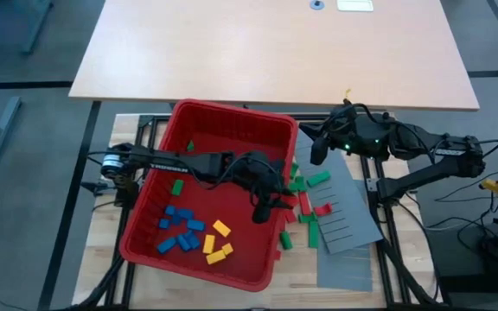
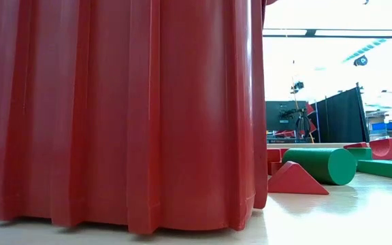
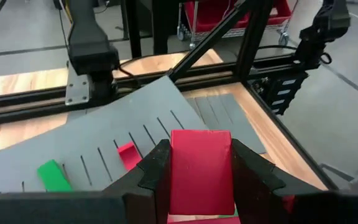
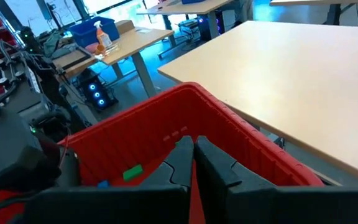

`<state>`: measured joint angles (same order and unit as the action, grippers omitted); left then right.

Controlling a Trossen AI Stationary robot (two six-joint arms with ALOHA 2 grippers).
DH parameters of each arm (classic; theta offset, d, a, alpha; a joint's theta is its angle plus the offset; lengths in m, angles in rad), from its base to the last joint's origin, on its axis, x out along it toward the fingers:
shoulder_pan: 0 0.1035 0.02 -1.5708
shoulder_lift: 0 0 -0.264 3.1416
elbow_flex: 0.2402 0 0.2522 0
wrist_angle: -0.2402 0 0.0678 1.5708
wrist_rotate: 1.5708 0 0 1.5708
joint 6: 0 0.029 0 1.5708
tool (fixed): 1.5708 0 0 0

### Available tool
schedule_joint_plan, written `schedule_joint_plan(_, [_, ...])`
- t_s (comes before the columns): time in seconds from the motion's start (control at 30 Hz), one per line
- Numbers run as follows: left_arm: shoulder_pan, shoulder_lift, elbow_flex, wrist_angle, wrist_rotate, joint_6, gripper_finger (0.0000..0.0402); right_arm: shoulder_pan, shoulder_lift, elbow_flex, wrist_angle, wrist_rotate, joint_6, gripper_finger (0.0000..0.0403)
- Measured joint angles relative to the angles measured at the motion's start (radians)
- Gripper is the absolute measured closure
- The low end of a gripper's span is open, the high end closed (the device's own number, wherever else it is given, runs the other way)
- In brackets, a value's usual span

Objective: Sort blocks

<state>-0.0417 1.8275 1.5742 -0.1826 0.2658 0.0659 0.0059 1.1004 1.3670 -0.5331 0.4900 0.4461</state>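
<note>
Left tool (image 1: 264, 210) over right rim of red bin (image 1: 232, 125), clamped on red block (image 3: 201, 171), grey slotted panel (image 3: 104, 134) below. Right tool (image 1: 316, 149) hovers near bin's far right corner, fingers (image 4: 182, 158) pressed together, empty. Blue blocks (image 1: 180, 231), yellow blocks (image 1: 218, 242), green block (image 1: 178, 187) lie in bin; red and green blocks (image 1: 305, 200) scattered on panel beside it, exact count hard to judge.

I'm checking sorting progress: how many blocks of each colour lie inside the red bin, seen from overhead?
Blue blocks: about 7, clustered too tightly to be sure
Yellow blocks: 4
Green blocks: 2
Total in the red bin: about 13
</note>
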Motion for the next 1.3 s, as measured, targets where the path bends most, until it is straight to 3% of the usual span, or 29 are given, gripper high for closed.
schedule_joint_plan(0.63, [-0.002, 0.005, 0.000, 0.001, 0.006, 0.003, 0.0295, 0.000, 0.001, 0.000, 0.000, 0.000, -0.002, 0.0403])
schedule_joint_plan(1.3, [-0.022, 0.032, 0.000, 0.143, 0.041, -0.053, 0.0295, 0.000, 0.002, 0.000, 0.000, 0.000, -0.001, 0.0403])
